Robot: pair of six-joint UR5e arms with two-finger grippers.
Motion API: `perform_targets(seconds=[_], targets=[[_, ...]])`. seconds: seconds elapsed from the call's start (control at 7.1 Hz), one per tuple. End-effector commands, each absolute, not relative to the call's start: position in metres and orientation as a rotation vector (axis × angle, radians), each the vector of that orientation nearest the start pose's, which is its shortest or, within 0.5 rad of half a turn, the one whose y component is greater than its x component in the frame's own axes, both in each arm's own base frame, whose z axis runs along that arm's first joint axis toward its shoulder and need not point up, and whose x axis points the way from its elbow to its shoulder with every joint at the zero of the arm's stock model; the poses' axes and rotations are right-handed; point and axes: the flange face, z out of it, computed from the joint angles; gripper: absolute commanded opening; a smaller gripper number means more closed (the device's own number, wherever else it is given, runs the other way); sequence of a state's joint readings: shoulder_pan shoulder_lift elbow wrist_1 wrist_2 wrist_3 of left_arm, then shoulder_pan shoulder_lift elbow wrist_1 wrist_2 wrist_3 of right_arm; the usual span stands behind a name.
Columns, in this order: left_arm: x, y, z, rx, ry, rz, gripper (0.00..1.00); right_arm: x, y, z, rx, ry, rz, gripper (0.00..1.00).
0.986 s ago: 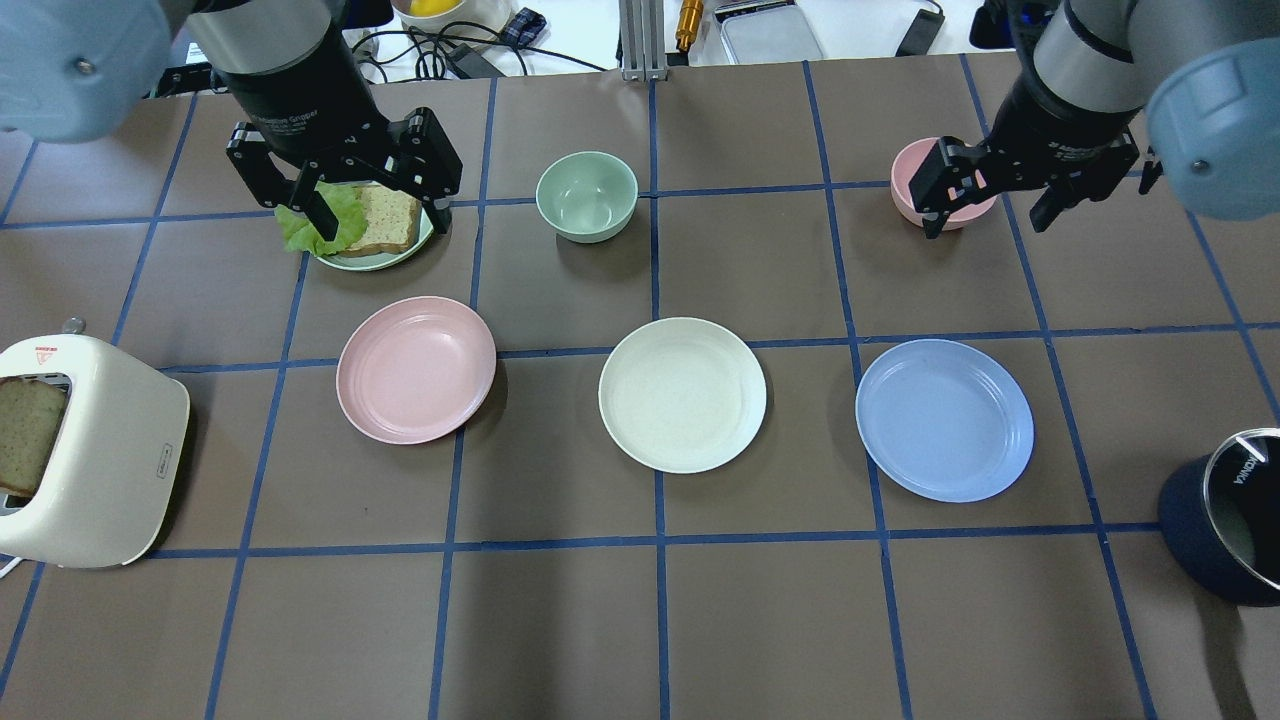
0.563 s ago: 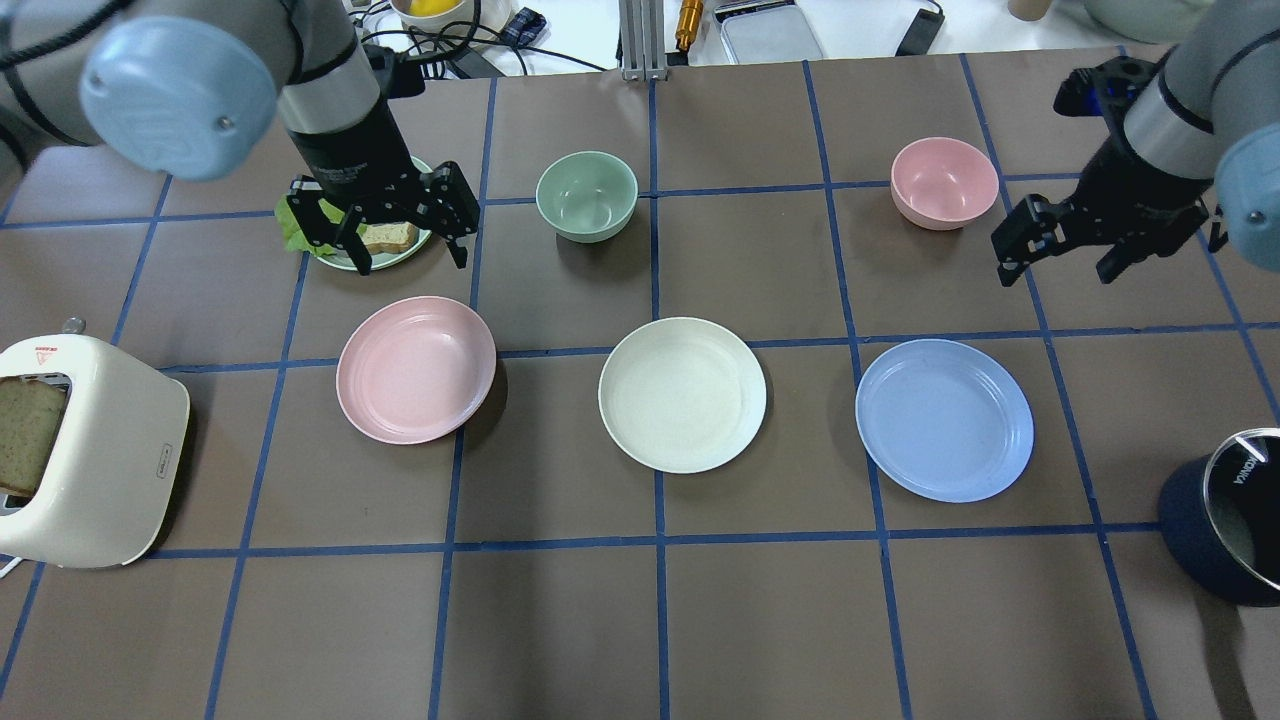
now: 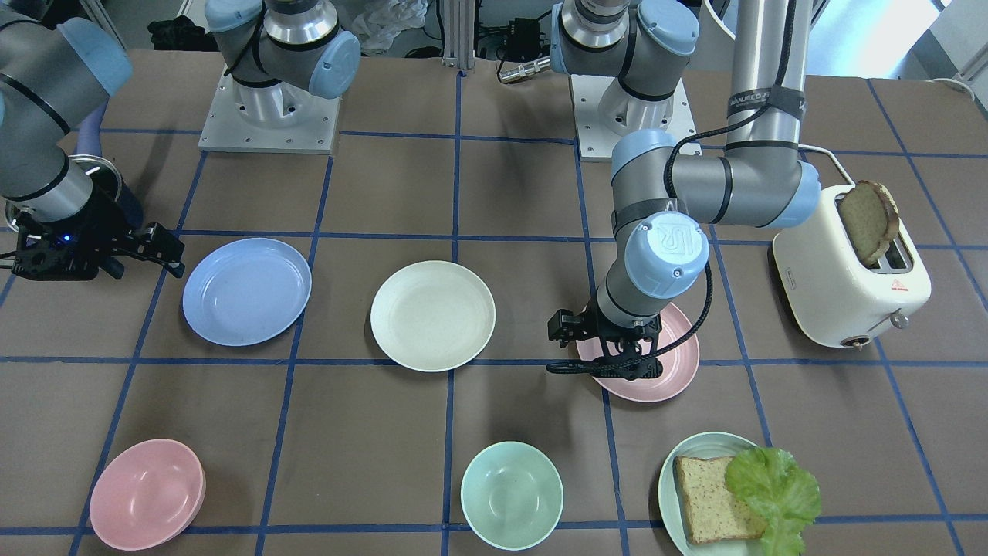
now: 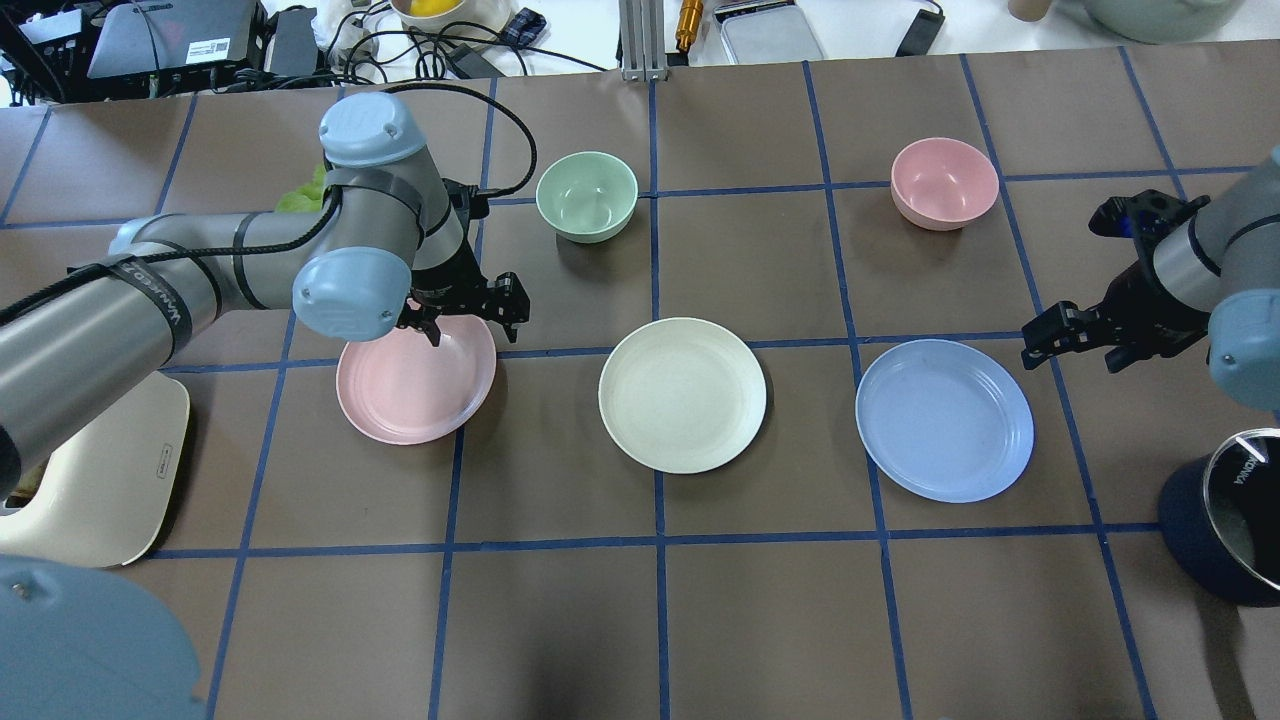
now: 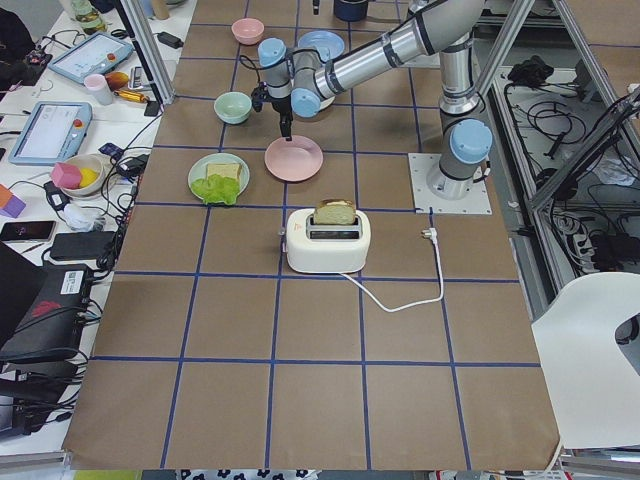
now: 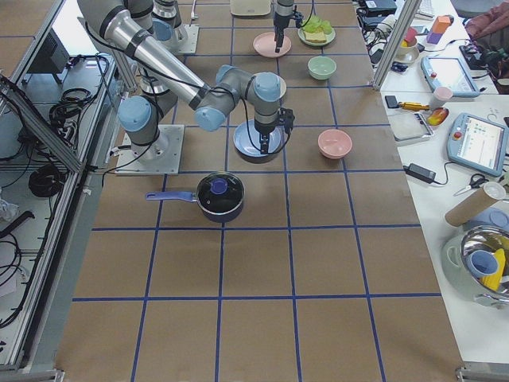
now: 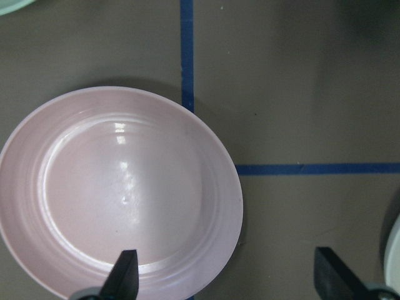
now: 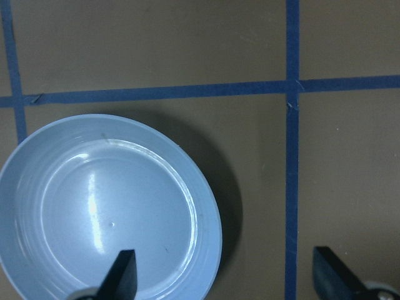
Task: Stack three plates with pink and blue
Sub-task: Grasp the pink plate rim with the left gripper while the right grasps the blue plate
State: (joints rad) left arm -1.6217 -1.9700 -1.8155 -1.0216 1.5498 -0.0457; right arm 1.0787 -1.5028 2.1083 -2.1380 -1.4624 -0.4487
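Brown paper surface (image 4: pixel 760 620), taped into squares with blue lines. Three plates are lying on it in one row, well apart from each other, none stacked: pink plate (image 4: pixel 415 385) on the robot's left, cream plate (image 4: pixel 682 394) in the middle, blue plate (image 4: pixel 944 420) on the robot's right. All three are sitting flat, hollow side up.

Left tool (image 4: pixel 472 318) is hanging low over the edge of the pink plate, on the side toward the cream plate. Its fingers are spread wide and holding nothing. In the left wrist view one fingertip (image 7: pixel 125 275) is showing over the plate's inner rim, the other over bare surface past the rim, so the jaws are straddling the edge. Contact with the plate: cannot tell.

Right tool (image 4: pixel 1072 352) is sitting at the blue plate's outer far edge, also spread wide and holding nothing. In the right wrist view one fingertip (image 8: pixel 123 275) is showing over the plate's inside, the other over bare surface beyond a tape line.

Other items: mint bowl (image 4: pixel 586 195) and pink bowl (image 4: pixel 944 182) are standing farther from the robot than the plate row. A mint plate with bread and lettuce (image 3: pixel 733 494) is lying beyond the pink plate. A white toaster (image 3: pixel 849 270) with a slice sticking up is standing at the left end, a dark pot (image 4: pixel 1225 520) at the right end.
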Motion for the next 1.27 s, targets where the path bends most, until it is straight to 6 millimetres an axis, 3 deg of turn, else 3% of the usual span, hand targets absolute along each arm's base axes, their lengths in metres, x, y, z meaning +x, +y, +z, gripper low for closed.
perform_targets(seconds=[0.0, 0.28, 0.56, 0.85, 0.99, 1.13], targets=[[-0.172, -0.561, 0.182, 0.034, 3.127, 0.136, 0.83, -0.094, -0.46, 0.218, 0.104, 2.991, 0.009, 1.0], [-0.184, -0.557, 0.179, 0.082, 3.11, 0.136, 0.04, -0.084, -0.458, 0.202, 0.11, 2.911, 0.008, 1.0], [-0.186, -0.558, 0.183, 0.075, 3.109, 0.124, 0.0, -0.079, -0.451, 0.183, 0.107, 2.91, -0.042, 1.0], [-0.186, -0.557, 0.2, 0.078, 3.101, 0.079, 0.0, -0.077, -0.45, 0.182, 0.107, 2.904, -0.045, 0.99], [-0.183, -0.558, 0.191, 0.081, 3.062, 0.095, 0.0, -0.078, -0.45, 0.181, 0.109, 2.906, -0.04, 0.95], [-0.19, -0.559, 0.204, 0.075, 3.08, 0.059, 0.0, -0.078, -0.449, 0.179, 0.11, 2.908, -0.026, 0.86]])
